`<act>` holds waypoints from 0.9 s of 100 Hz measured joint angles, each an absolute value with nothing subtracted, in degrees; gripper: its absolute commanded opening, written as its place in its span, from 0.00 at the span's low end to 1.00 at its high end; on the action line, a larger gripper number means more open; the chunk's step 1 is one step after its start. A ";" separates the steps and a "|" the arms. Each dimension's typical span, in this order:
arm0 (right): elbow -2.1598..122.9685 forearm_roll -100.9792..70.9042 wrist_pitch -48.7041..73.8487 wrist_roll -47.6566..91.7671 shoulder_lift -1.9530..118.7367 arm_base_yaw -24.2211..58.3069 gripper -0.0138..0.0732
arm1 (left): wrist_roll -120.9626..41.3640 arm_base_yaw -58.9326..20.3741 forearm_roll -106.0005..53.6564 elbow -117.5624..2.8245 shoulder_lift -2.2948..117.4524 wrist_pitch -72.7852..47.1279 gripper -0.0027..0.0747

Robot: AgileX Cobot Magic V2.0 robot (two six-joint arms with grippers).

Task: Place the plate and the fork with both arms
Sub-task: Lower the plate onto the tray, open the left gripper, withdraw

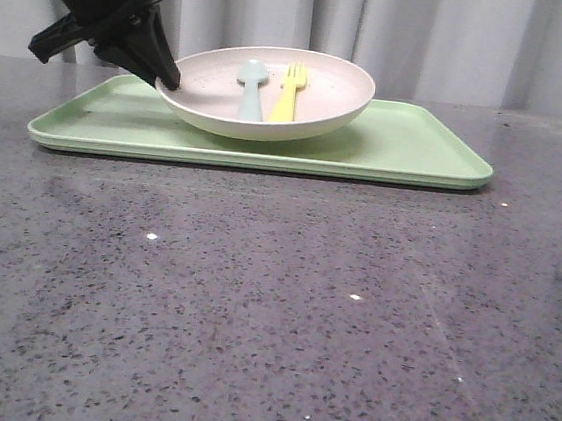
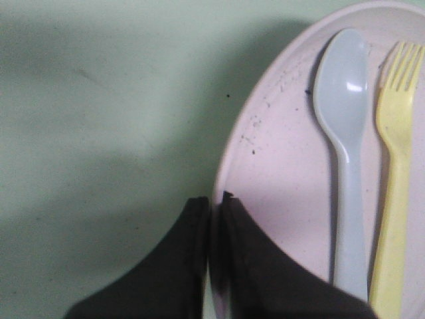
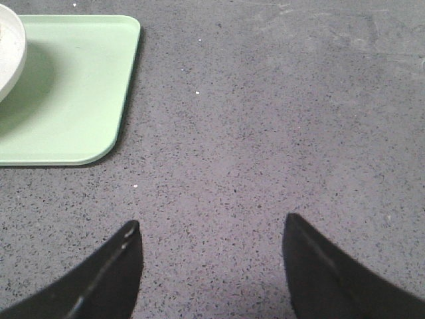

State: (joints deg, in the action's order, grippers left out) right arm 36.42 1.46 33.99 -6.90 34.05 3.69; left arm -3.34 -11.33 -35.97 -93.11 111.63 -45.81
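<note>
Spanning the far half of the grey stone table [image 1: 269, 320], a flat green tray [image 1: 418, 155] carries the plate [image 1: 271, 114], which sits about at the tray's centre with a pale blue spoon [image 1: 250, 92] and the yellow fork [image 1: 289, 93] lying side by side inside it, the fork to the right. The left gripper [image 2: 214, 206] is clenched on the plate's left rim, one finger inside the dish and one outside, as the left wrist view shows. The right gripper [image 3: 211, 229] hangs released over bare table to the right of the tray, grasping nothing.

The step in hand appears to be releasing the plate on the tray. Done well, that means keeping the dish level, since both utensils rest loose against its sloped wall and could slide or tip out. A thin rim pinched at one edge may also pivot, so a slow release looks wise. The fork seems left for the right arm, which sits well apart from it.
</note>
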 measured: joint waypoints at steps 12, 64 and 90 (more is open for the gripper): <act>36.42 1.46 33.99 -6.90 34.05 3.69 0.70 | -3.26 -11.33 -36.08 -93.11 111.63 -45.81 0.21; 36.42 1.46 33.99 -6.90 34.05 3.69 0.70 | -3.00 -11.33 -35.49 -93.34 111.24 -46.07 0.38; 36.42 1.36 34.35 -6.90 34.05 3.69 0.70 | -2.87 -11.33 -22.29 -93.34 104.11 -51.03 0.37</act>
State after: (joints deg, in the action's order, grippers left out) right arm 36.42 1.36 34.35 -6.90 34.05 3.69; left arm -2.87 -11.33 -22.29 -93.34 104.11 -51.03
